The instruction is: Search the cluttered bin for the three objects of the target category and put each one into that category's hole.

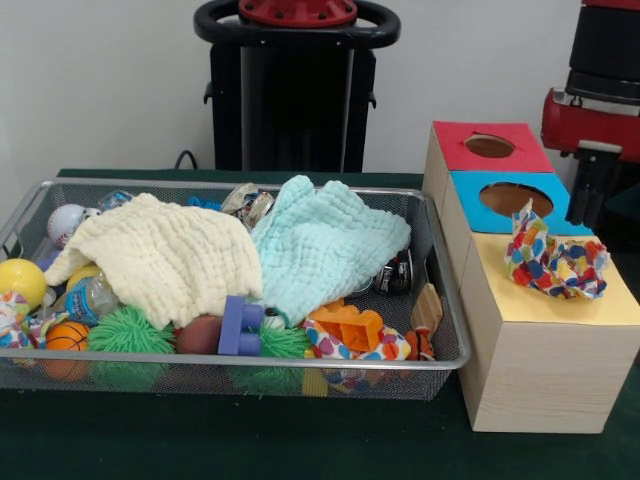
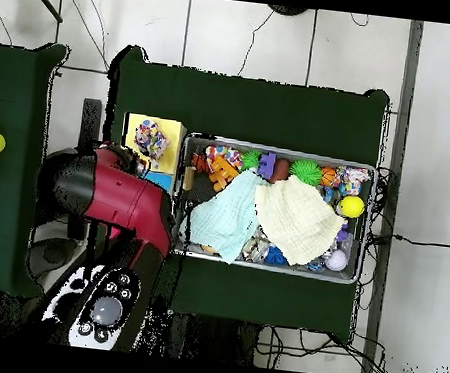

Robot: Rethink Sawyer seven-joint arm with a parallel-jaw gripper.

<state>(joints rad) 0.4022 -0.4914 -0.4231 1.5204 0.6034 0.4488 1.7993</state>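
Observation:
The wire-mesh bin is full of toys and also shows in the overhead view. One polka-dot cloth lies crumpled on the yellow top of the wooden box and covers the hole there; the overhead view shows this cloth too. A second polka-dot cloth lies at the bin's front right under an orange toy. A third shows at the bin's left end. My gripper hangs just above and behind the cloth on the box, apart from it. In the overhead view my arm hides it.
A plain cream cloth and a mint-green cloth cover the bin's middle. Balls, green spiky toys and a purple block lie around them. The blue-topped hole and the red-topped hole stand behind the yellow top.

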